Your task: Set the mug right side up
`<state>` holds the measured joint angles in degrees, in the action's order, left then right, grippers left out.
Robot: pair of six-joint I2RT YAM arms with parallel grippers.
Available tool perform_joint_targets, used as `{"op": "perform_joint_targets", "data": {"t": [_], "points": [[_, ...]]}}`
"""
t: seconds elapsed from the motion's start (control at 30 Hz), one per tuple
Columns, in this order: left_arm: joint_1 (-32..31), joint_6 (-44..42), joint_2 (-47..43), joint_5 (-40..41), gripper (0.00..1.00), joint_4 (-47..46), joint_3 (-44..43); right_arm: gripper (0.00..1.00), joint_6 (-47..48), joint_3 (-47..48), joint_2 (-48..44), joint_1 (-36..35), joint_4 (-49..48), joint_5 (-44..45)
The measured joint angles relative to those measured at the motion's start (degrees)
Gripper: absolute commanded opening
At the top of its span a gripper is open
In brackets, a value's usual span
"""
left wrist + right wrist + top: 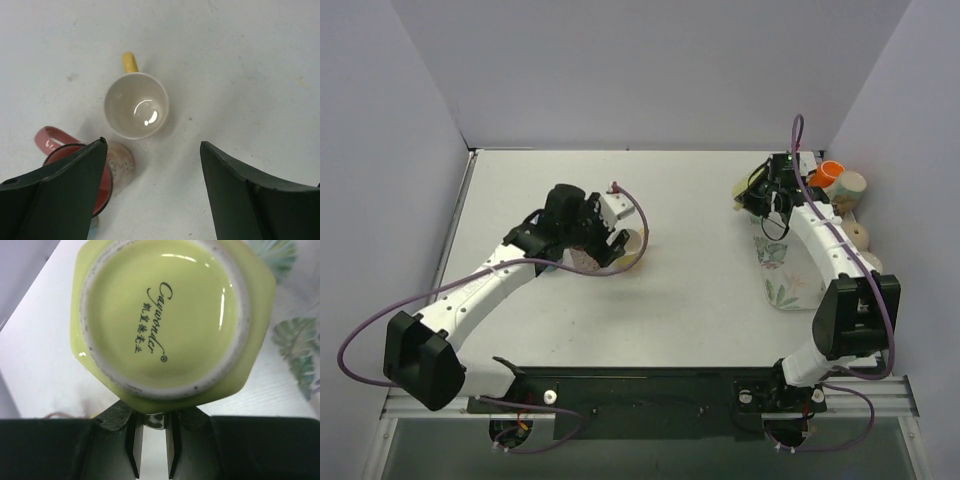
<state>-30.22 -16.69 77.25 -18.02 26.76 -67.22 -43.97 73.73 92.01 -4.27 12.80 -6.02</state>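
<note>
Grey walls (650, 70) box the white table (690, 300). Over a white mug (136, 106) the left gripper (152, 142) gapes; the right gripper (152, 422) pinches the inverted green mug (165, 315).

your left arm (485, 285) and right arm (825, 240) are white with black joints; a purple cable (341, 355) loops off each; the left pincer (152, 142) fingers (65, 195) are dark, wedge-shaped.
</note>
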Motion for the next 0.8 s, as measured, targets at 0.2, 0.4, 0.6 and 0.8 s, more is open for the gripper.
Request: {"op": "perform_joint_targets", "data": {"t": [0.2, 0.4, 0.6, 0.8], "points": [[-9.25, -3.89, -5.29, 3.80, 0.87, -19.93, 18.05, 0.00, -1.29, -1.79, -8.85, -9.11, 3.08, -5.53], [-11.04, -10.03, -14.71, 7.91, 0.90, -41.88, 34.07, 0.00, -3.06, -1.90, -15.91, -23.76, 5.40, -8.83], [-14.40, -28.46, -20.76, 12.94, 0.97, -76.30, 55.91, 0.00, -4.42, -0.02, -17.86, -35.04, 8.57, -6.56], [-17.03, -40.02, -24.46, 14.14, 0.93, -90.68, 60.50, 0.00, -5.01, 3.37, -17.81, -42.60, 9.31, -3.45]]}}
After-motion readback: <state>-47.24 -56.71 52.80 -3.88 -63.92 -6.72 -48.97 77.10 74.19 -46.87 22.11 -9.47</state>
